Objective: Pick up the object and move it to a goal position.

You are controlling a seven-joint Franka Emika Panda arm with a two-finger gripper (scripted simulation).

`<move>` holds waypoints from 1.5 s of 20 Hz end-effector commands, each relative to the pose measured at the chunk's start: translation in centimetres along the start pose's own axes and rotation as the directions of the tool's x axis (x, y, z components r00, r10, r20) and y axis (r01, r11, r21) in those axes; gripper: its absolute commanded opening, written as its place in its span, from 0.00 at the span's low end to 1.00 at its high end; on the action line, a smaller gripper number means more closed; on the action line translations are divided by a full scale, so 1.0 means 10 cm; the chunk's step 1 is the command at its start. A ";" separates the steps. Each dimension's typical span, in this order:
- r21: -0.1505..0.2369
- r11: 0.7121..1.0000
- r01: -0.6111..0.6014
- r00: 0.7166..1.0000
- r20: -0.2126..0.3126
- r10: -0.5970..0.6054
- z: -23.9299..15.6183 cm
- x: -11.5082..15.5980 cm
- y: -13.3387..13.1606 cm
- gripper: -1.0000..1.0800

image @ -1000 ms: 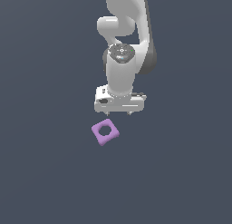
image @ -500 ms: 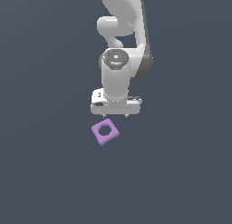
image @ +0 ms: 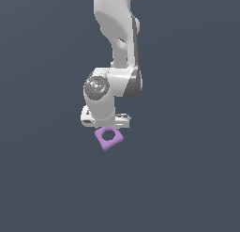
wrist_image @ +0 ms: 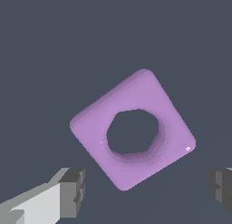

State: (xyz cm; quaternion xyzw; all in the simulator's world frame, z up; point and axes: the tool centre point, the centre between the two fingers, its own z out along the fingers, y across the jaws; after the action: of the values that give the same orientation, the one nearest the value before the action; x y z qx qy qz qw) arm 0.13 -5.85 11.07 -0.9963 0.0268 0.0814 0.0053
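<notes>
Just beneath open claw, purple block

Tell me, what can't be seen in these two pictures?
- Exterior view: the hand's body covers the fingers and the block's far edge.
- Wrist view: the picture's edge cuts off both fingers, so their outer parts are missing.
- Neither view shows a goal mark, or whether the block touches the fingers.

The block lies flat on the desk, directly beneath the pincer; in the wrist view it sits between the spread fingers, touching neither.
</notes>
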 end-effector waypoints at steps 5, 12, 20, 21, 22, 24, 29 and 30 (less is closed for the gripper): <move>0.019 0.999 -0.045 0.996 0.074 0.043 0.35 0.06 0.37 1.00; 0.029 0.997 -0.065 0.992 0.108 0.062 0.53 0.07 0.55 1.00; 0.029 0.997 -0.066 0.992 0.109 0.063 0.64 0.05 0.55 1.00; 0.029 0.997 -0.066 0.992 0.109 0.063 0.68 0.05 0.55 1.00; 0.029 0.997 -0.066 0.992 0.110 0.063 0.73 0.04 0.55 1.00; 0.029 0.997 -0.066 0.992 0.110 0.063 0.79 0.03 0.54 1.00; 0.029 0.997 -0.067 0.992 0.110 0.063 0.83 0.03 0.54 0.00; 0.029 0.997 -0.067 0.992 0.110 0.063 0.83 0.03 0.54 0.00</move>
State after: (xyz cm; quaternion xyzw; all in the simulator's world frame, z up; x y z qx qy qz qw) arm -1.22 -11.14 2.85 -0.9888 0.0600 0.1353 0.0206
